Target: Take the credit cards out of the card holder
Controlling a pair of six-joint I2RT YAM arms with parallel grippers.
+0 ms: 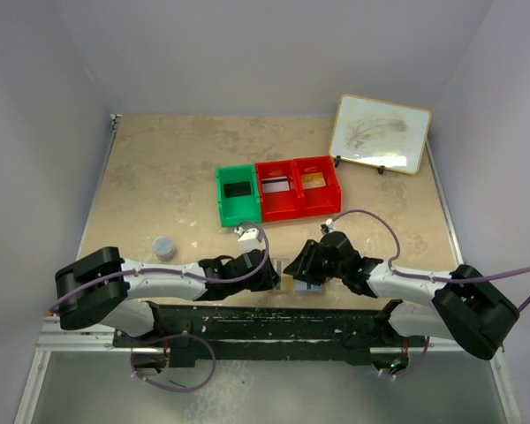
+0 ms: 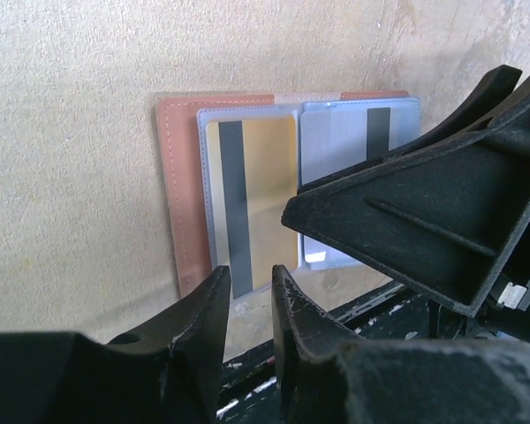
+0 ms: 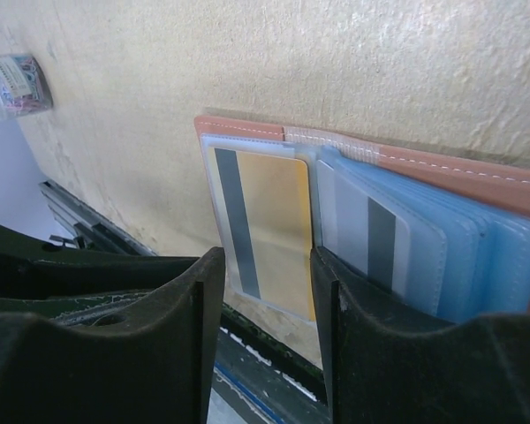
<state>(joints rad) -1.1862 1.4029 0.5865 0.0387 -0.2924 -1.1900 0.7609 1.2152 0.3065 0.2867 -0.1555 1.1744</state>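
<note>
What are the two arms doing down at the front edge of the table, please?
Both arms are at the card holder, which lies open on the table. The left gripper, jaws narrowly apart, is at the lower edge of a gold card in a clear sleeve. The right gripper is open over the gold card. Other cards lie in the green bin and the red bin.

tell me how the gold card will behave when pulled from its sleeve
Likely stiff: the gold card lies flat with straight edges. Probably light and thin, so tricky to lift. Its glossy face and the clear sleeve suggest it slides easily, though the wallet may drag along.
</note>
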